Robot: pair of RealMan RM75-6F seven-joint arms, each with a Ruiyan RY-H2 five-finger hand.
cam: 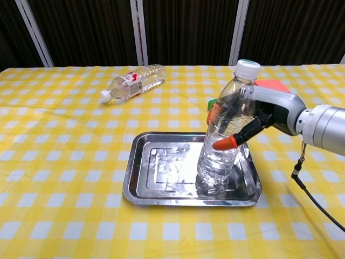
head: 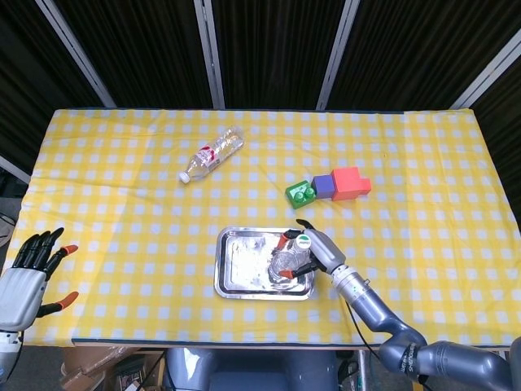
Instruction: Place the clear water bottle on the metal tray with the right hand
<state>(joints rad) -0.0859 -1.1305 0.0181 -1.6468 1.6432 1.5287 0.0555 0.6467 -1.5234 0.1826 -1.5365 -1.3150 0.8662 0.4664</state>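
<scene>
While right hand (cam: 253, 121) grips clear water bottle (cam: 223, 145), base seemingly touches metal tray (cam: 140, 183).

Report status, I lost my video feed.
Right hand grips clear water bottle, base on metal tray, tilted. Left hand open, idle. Nothing in the way.

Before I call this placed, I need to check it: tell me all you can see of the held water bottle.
The bottle is clear ribbed plastic with a white cap, unlabelled. It leans slightly right, its base on or just above the floor of the metal tray, right of centre; contact isn't certain. The right hand grips its middle, orange-tipped fingers wrapped round it.
</scene>
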